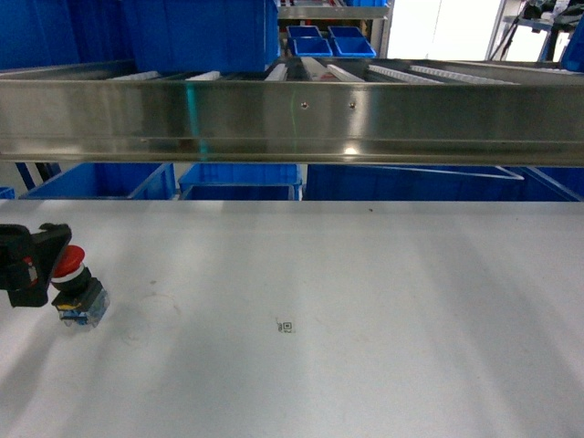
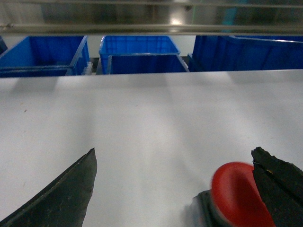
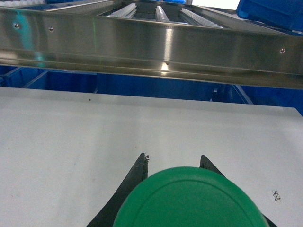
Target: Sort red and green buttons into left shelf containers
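At the far left of the head view, the left hand (image 1: 27,265) sits low over the white tabletop (image 1: 347,301), its two dark fingers (image 2: 61,194) spread wide apart. The red button (image 1: 71,278), with its mushroom cap, black collar and clear base, stands tilted on the tabletop just at the hand's right finger; whether they touch cannot be told. Beyond the hand, past the tabletop's far edge and under a steel shelf rail (image 1: 292,119), stand the blue totes (image 2: 137,54). Further right, the right hand (image 3: 173,163) is closed around the green button (image 3: 189,198), whose face fills the lower wrist view.
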Available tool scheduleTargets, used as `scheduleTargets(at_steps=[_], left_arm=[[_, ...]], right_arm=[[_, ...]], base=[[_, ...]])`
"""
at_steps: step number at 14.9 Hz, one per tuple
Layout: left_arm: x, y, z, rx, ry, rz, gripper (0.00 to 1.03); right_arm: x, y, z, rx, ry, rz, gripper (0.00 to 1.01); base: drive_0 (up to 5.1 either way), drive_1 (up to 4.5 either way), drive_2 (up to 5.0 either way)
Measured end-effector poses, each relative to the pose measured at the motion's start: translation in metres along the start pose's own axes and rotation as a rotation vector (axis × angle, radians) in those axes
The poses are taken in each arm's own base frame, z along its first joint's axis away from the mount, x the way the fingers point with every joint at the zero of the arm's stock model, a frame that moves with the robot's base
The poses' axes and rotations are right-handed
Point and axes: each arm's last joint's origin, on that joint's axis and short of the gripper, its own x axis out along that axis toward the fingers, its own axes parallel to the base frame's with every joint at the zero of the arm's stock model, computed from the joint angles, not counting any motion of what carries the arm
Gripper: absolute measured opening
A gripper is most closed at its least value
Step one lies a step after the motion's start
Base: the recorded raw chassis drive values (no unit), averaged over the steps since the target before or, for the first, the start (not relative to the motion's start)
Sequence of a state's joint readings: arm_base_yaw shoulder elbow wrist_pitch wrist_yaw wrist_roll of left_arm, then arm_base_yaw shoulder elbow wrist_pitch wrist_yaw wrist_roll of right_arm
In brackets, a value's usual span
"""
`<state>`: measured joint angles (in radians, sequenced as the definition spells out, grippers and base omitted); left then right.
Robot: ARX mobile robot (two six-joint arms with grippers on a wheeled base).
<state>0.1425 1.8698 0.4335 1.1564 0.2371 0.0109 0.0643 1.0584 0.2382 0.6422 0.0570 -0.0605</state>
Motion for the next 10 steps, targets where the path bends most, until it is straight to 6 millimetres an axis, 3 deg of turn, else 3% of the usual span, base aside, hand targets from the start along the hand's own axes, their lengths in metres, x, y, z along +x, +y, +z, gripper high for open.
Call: scheduleTargets(at_steps=[3,7,10], left_arm=[[0.003,0.011,-0.001,-0.018,0.018,-0.006,0.98],[0.005,0.008,0.033,-0.050,-0.069,0.003,0.98],[0.005,0.007,0.036,-0.068,-0.077,-0.002,0.98]], right_arm=[[0.000,0.000,0.000,0.000,0.000,0.000,0.26],[0.000,0.000,0.000,0.000,0.000,-0.002,0.26],[0.000,0.000,0.000,0.000,0.000,-0.002,0.26]], base=[[0.0,0.00,0.0],[0.0,0.00,0.0],[0.0,0.00,0.0]])
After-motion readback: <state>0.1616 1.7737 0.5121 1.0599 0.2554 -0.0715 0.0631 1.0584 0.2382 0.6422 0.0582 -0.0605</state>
